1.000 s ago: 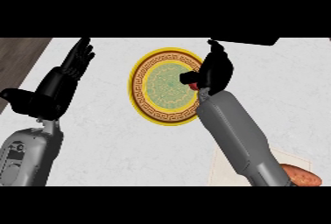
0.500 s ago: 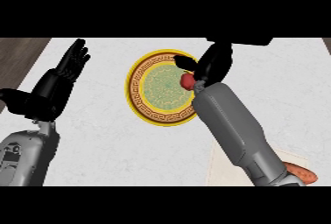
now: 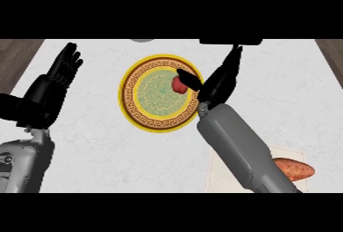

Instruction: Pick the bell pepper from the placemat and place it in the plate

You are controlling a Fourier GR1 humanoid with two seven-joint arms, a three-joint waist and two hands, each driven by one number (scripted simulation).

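Nearest, a sweet potato (image 3: 292, 170) was seen on the placemat (image 3: 218, 176), partly hidden by the right forearm. The left hand (image 3: 53, 88) was held open at the view's left, fingers up, at rest. Farther on, the bell pepper (image 3: 179, 84) was found inside the plate (image 3: 131, 106), toward its right side. The right hand (image 3: 218, 86) was spread over the plate's right rim, fingers straightened, thumb just beside the pepper. The placing was judged all but done, with only withdrawal left.
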